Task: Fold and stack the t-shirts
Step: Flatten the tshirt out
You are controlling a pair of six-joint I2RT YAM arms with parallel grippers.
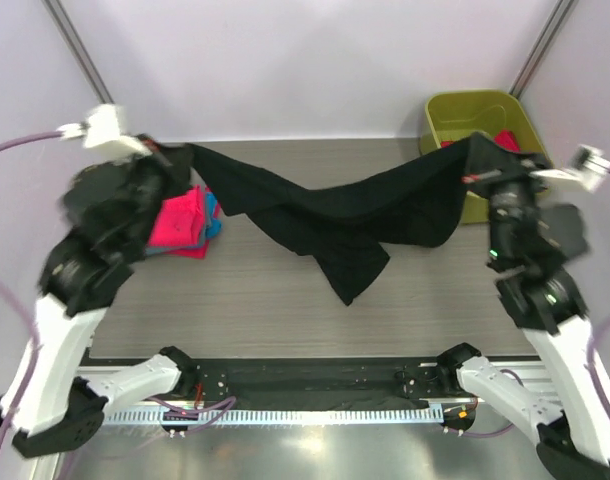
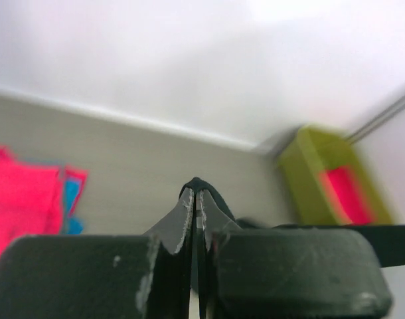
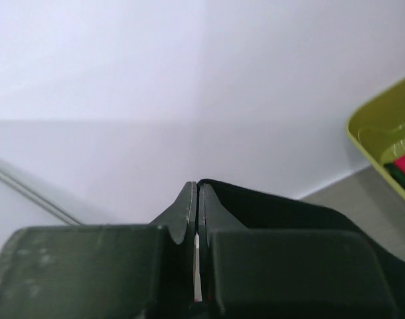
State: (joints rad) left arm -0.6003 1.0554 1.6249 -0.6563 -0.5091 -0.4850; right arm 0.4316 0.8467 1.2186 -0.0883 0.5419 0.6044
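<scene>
A black t-shirt (image 1: 345, 215) hangs stretched above the table between my two grippers, its middle sagging to a point. My left gripper (image 1: 182, 155) is shut on its left end at the far left; black cloth (image 2: 212, 193) pokes past the closed fingertips (image 2: 186, 209). My right gripper (image 1: 475, 150) is shut on the right end, where black cloth (image 3: 282, 209) runs off to the right of the tips. A stack of folded hot-pink and blue t-shirts (image 1: 185, 222) lies under the left arm, also in the left wrist view (image 2: 23, 199).
An olive-green tub (image 1: 480, 125) stands at the far right corner with pink cloth (image 1: 505, 138) inside; the left wrist view shows the tub (image 2: 322, 179) too. Frame posts rise at both back corners. The grey table (image 1: 285, 310) extends in front of the hanging shirt.
</scene>
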